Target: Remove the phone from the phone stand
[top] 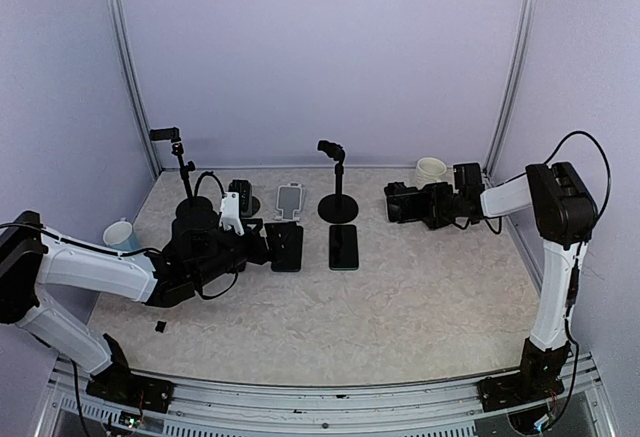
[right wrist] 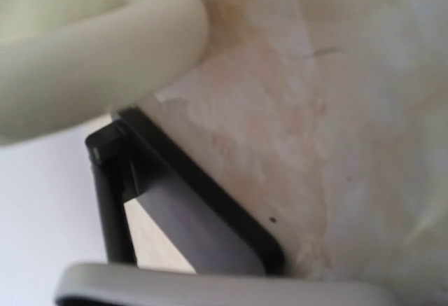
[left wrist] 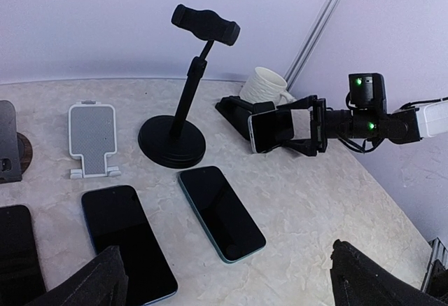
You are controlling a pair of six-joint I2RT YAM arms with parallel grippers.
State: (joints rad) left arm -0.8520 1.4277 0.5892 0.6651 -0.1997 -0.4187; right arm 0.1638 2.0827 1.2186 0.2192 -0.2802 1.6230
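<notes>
My right gripper [top: 408,203] is shut on a phone [left wrist: 271,130] with a pale back and holds it on edge just in front of a low black phone stand [left wrist: 234,106]. The phone looks lifted off that stand. In the right wrist view the phone's grey edge [right wrist: 210,288] runs along the bottom, with the black stand [right wrist: 189,211] behind it. My left gripper [top: 272,246] is open and empty, its fingers [left wrist: 91,281] spread above the phones lying flat on the table.
A cream mug [left wrist: 269,85] stands behind the black stand. A black pole stand [left wrist: 175,138], a white folding stand [left wrist: 91,138] and another pole stand [top: 180,172] stand at the back. Dark phones [left wrist: 220,211] [left wrist: 126,239] lie flat. A cup [top: 120,233] stands at the left.
</notes>
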